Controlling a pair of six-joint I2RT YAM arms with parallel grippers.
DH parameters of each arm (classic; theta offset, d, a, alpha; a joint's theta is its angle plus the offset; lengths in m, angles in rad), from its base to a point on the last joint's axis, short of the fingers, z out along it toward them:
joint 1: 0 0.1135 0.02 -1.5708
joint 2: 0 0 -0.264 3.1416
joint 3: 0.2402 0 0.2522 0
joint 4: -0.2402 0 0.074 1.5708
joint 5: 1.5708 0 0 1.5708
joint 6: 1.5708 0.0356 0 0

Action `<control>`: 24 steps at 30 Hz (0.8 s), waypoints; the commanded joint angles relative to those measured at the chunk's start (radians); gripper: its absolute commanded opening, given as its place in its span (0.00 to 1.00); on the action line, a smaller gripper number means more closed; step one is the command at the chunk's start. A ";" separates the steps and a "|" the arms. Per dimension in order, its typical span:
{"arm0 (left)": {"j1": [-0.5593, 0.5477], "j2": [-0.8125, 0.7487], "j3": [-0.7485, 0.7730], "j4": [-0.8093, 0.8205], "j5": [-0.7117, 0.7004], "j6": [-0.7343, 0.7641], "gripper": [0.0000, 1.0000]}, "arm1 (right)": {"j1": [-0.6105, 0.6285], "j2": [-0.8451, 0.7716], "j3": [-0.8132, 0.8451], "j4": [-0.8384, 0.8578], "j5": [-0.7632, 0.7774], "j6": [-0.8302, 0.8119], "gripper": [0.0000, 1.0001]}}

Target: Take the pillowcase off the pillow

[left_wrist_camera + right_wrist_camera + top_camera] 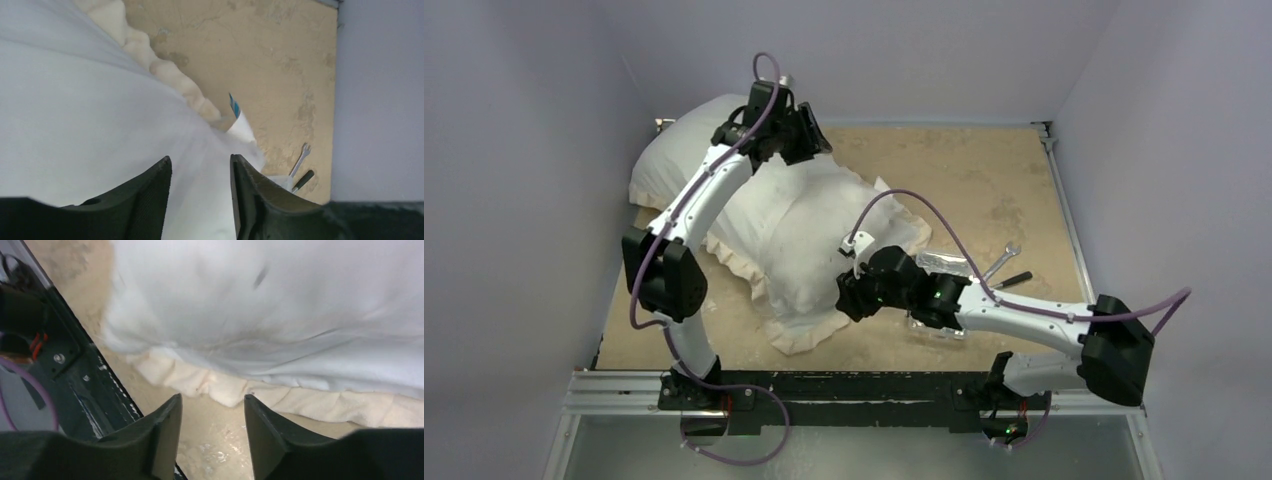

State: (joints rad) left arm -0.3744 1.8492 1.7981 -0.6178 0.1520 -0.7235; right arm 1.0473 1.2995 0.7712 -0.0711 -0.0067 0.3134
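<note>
The pillowcase (809, 235) lies white side up across the middle of the table, its cream frill (799, 335) along the near edge. It reaches the far left too; how much of the pillow sits inside the case is hidden. My left gripper (809, 135) hovers at the case's far edge. In the left wrist view it is open (201, 162) over white fabric, pinching nothing, with the frill (165, 75) beyond. My right gripper (849, 295) is open (212, 400) over bare table just short of the frill (300, 402).
A wrench (1002, 262), a black-handled tool (1016, 279) and a clear plastic packet (944, 262) lie on the tan table (984, 180) right of the case. Grey walls close in the left, far and right sides. The black mounting rail (844, 390) runs along the near edge.
</note>
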 commanded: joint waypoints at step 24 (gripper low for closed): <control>0.043 -0.914 -0.713 -0.071 -0.398 0.140 0.96 | 0.002 0.350 0.543 -0.304 0.289 0.081 0.99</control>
State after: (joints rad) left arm -0.3302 1.0298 1.1690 -0.7101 -0.1608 -0.5163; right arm 1.0466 1.5864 1.2446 -0.3443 0.2359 0.3641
